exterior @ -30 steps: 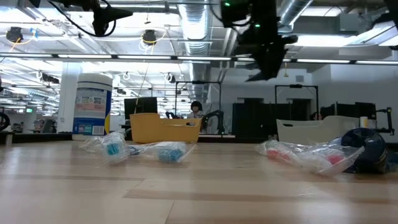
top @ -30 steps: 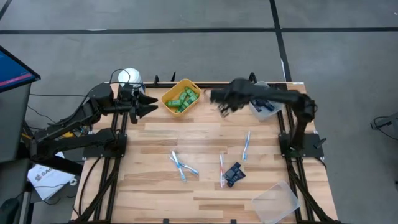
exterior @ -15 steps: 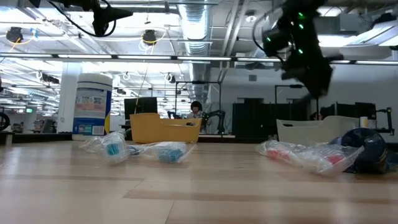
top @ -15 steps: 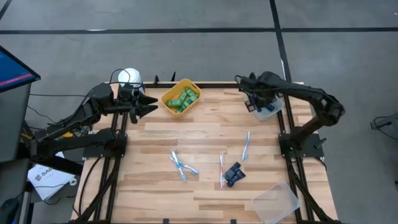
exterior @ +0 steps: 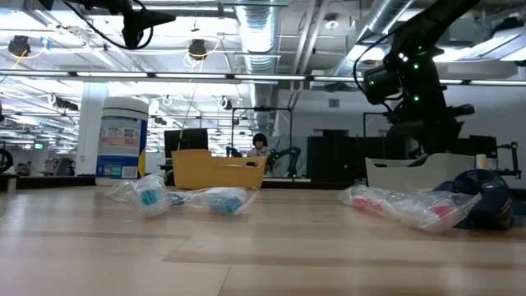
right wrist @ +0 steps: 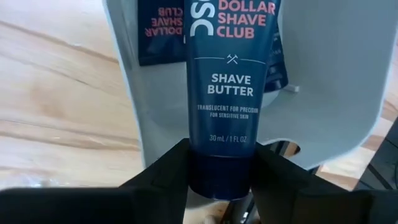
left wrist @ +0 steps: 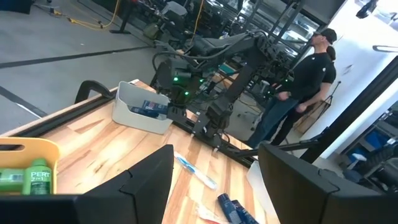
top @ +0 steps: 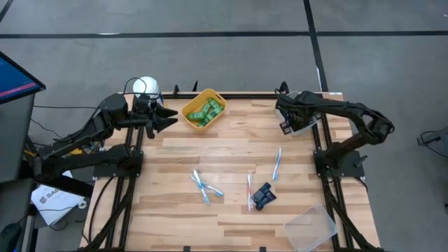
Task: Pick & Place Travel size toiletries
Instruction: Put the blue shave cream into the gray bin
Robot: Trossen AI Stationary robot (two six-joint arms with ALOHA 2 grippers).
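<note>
One dark navy plastic tube marked "Shave Butter" [right wrist: 229, 93], clamped by its cap end between the right gripper's [top: 288, 124] jaws, hangs directly above the pale grey rectangular bin [right wrist: 348, 74], where another navy tube [right wrist: 158, 31] already lies. Step in hand, by judgement: placing; the next move calls for lowering and releasing into that bin. Well short of the bin, white toothbrushes [top: 277, 164] and navy tubes [top: 262, 195] lie loose on the wooden table [top: 231, 147]. Left gripper [top: 166, 117], jaws spread wide, waits far across from the bin.

Robotics lab, exposed ceiling ducts [exterior: 255, 33], concrete floor [top: 210, 17]
</note>
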